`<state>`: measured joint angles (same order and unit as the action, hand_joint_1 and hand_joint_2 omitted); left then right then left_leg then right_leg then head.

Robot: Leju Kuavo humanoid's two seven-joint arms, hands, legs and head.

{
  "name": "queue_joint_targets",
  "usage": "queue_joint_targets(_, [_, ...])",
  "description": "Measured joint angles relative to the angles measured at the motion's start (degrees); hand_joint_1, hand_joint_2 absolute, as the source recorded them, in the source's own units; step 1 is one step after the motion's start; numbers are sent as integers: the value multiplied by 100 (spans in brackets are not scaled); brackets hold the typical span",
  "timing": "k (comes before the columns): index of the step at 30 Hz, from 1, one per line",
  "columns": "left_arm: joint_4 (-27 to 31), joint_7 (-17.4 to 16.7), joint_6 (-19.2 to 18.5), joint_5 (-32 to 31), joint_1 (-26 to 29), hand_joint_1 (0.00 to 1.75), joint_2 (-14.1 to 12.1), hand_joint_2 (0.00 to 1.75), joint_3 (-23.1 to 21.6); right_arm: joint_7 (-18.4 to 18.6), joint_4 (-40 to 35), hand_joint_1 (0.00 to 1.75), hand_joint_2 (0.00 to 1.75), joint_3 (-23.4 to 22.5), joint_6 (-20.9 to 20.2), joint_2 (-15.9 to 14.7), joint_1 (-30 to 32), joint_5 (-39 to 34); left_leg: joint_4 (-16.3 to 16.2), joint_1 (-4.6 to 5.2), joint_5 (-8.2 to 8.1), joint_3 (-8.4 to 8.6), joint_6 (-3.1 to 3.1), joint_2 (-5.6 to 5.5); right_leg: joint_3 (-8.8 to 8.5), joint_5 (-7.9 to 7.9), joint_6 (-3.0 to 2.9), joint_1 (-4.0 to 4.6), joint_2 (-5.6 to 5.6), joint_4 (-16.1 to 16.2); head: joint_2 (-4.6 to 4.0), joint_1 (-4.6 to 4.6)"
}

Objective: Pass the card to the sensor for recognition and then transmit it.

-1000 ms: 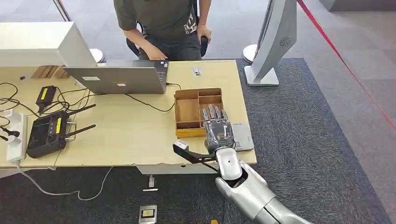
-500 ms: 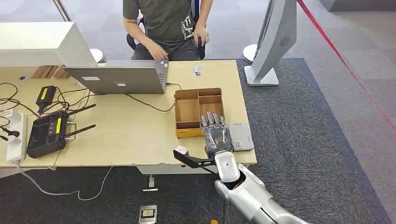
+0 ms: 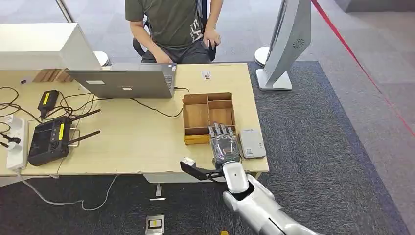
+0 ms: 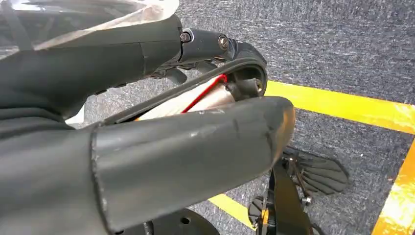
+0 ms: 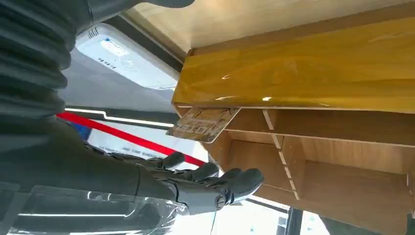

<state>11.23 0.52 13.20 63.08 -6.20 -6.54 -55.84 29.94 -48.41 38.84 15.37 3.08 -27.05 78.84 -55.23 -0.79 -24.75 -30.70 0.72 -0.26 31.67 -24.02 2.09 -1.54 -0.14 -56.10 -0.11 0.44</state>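
Fingers (image 5: 210, 178) of my right hand (image 3: 224, 145) lie stretched out and a little apart, holding nothing, palm down over the near edge of the tray (image 3: 196, 117). From the wrist camera I see the card (image 5: 203, 123) tilted against the inside of the tray's front wall, one corner poking up. It sits beneath the fingers, short of their tips, and, as far as I can judge, is not touched. The sensor (image 3: 252, 143) lies flat on the table (image 3: 137, 142) just beside the hand on its right, close to the tray.

I reckon the step is the pickup. To do it well I should bring the fingers down over the far side of the raised corner, close the thumb from below on the near side and pinch near the card's edge, so its face stays free for reading. A fast push could knock it flat, where the wall would block me. My left hand (image 4: 186, 147) hangs low; it is open.
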Motion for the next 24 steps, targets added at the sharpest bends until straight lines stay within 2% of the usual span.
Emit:
queue_joint_targets(18, [0, -52, -53, -133, 3, 0, 0, 0, -2, -46, 79, 0, 175, 0, -7, 9, -381, -448, -1, 0, 2, 2, 1, 0, -1, 2, -1, 0, 0, 0, 0, 0])
queue_joint_targets(24, [0, -50, -123, -199, 7, 0, -2, 0, -2, 44, -107, 0, 175, -2, -192, -46, -512, -476, -1, 0, 2, 2, 1, 1, -1, 2, -1, 0, 0, 0, 0, 0])
